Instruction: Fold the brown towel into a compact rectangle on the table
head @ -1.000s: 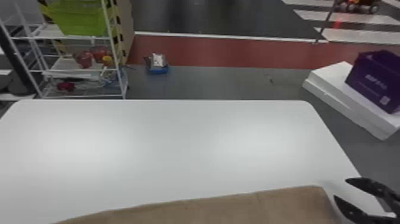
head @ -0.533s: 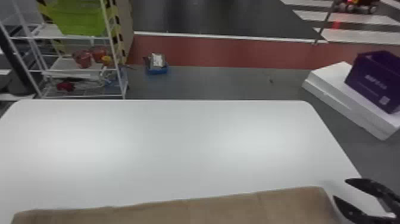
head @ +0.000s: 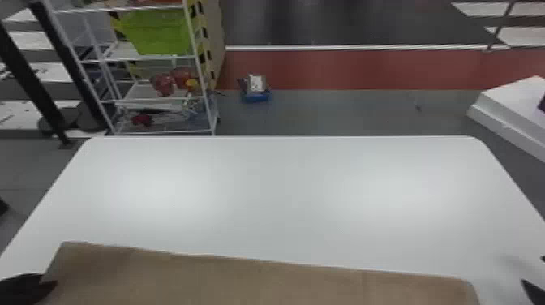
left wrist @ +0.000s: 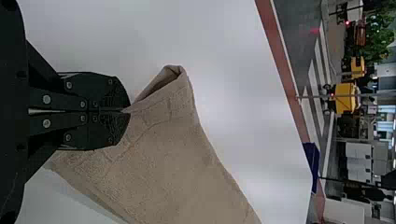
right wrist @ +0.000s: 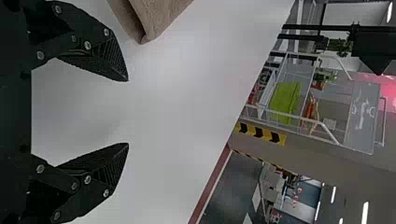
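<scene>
Head view: you see the brown towel (head: pixel 259 284) spread across the near part of the white table (head: pixel 284 194), its far edge running crosswise. At its left end is your left gripper (head: pixel 48 284); in the left wrist view, the left gripper (left wrist: pixel 126 110) is clenched, its fingertips pinching the cloth at its edge, with a curled corner just beside them. Your right gripper (head: pixel 533 271) stands near the towel's right end, apart from it; in the right wrist view, its fingers are spread and grasp nothing. Beyond the table, you find a wire rack (head: pixel 158 97) bearing a green bin (head: pixel 160 34).
</scene>
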You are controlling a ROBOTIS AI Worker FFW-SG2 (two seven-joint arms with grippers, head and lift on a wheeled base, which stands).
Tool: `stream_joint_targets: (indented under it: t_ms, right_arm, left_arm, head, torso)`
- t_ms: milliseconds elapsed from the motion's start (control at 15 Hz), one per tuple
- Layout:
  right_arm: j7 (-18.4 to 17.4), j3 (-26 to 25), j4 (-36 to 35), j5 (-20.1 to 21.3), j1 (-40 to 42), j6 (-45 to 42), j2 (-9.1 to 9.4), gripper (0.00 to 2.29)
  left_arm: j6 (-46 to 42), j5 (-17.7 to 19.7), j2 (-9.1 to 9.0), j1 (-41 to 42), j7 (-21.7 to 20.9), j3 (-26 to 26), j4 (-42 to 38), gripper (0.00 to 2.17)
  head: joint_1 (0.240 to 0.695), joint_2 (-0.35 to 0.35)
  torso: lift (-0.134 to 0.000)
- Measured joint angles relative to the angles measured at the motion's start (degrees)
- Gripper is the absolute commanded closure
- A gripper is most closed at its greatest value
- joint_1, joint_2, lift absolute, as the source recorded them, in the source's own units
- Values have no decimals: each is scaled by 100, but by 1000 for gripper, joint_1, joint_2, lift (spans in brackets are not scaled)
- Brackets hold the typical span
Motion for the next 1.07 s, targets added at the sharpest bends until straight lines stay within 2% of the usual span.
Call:
stream_joint_targets:
  t_ms: [133,200,267,333,400,533,600,733,800,867,1067]
  right_arm:
    - [-8,7,17,0,0,-71,0,461]
    - [-11,10,22,0,3,-91,0,461]
    - [-11,10,25,0,9,-98,0,461]
    - [-16,8,33,3,18,-103,0,461]
    - [-20,6,41,6,22,-111,0,461]
    - [-24,5,55,9,26,-133,0,461]
    - [-33,8,65,9,26,-146,0,461]
    - [-65,39,103,8,27,-222,2,461]
    - [-75,62,122,4,27,-267,6,461]
    - [-91,93,147,2,28,-331,11,461]
    - [-103,160,173,-2,30,-414,18,461]
  left_arm:
    - [27,-113,266,-304,0,57,442,2138]
    - [169,-131,337,-391,0,108,522,2138]
    - [449,-99,336,-405,0,149,435,2138]
    - [952,-10,251,-340,0,192,118,2138]
    - [1444,76,109,-236,0,216,-286,2138]
    - [2540,316,-360,66,0,204,-1477,2138]
    - [3086,401,-577,185,0,138,-2014,2138]
    - [4309,491,-1027,387,0,-196,-3073,2138]
    - [4691,497,-1188,444,0,-408,-3409,2138]
    - [5048,467,-1340,493,0,-686,-3712,2138]
    - [5636,273,-1626,559,0,-1408,-4191,2138]
  head:
    - [695,126]
    - [695,152]
    - [695,159]
    - [695,157]
    - [695,147]
    - [695,109]
    - [695,47]
    - [695,-36]
    - [695,-73]
    - [695,-154]
    - [695,-240]
  torso:
    - [-123]
    - [-123]
    - [-123]
    - [-123]
    - [-123]
    - [-123]
    - [-123]
    - [-123]
    - [-123]
    - [-123]
    - [-123]
